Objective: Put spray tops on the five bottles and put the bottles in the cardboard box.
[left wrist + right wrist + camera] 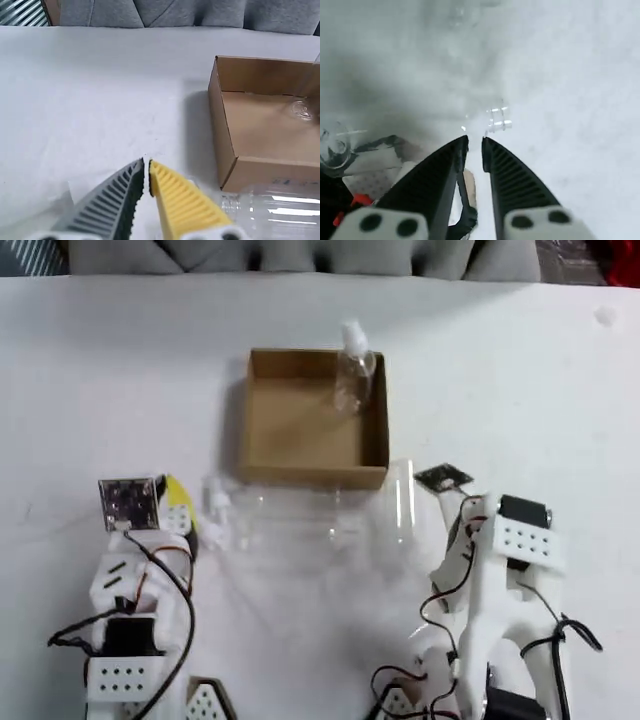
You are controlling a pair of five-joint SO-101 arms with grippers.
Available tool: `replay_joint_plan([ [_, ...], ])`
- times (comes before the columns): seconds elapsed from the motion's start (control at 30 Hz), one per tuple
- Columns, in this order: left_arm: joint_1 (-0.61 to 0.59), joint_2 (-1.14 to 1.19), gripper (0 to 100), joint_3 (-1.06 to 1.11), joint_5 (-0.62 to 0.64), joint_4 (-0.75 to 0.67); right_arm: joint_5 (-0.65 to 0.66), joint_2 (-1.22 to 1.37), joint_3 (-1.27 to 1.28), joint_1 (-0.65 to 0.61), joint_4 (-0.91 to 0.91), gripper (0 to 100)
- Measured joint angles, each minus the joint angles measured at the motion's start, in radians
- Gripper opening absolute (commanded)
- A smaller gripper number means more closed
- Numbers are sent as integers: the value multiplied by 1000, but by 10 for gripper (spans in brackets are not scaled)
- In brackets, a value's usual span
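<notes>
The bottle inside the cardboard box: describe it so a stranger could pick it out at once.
On the white table, find the open cardboard box at the centre. In its far right corner stands a clear bottle with a white spray top. It is the one inside the box; the other clear bottles lie on the table outside it, along its near side.

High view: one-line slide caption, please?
One clear plastic spray-topped bottle stands in the brown cardboard box; more clear bottles lie before it on the white table.
</notes>
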Motion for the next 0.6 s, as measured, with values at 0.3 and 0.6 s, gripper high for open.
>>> replay_joint_plan([
  [0.3, 0, 0, 24, 0, 0, 0, -227, 17, 3, -196, -68, 21],
  [0.6, 0, 0, 24, 0, 0, 0, -23, 17, -215, -221, 201, 22],
])
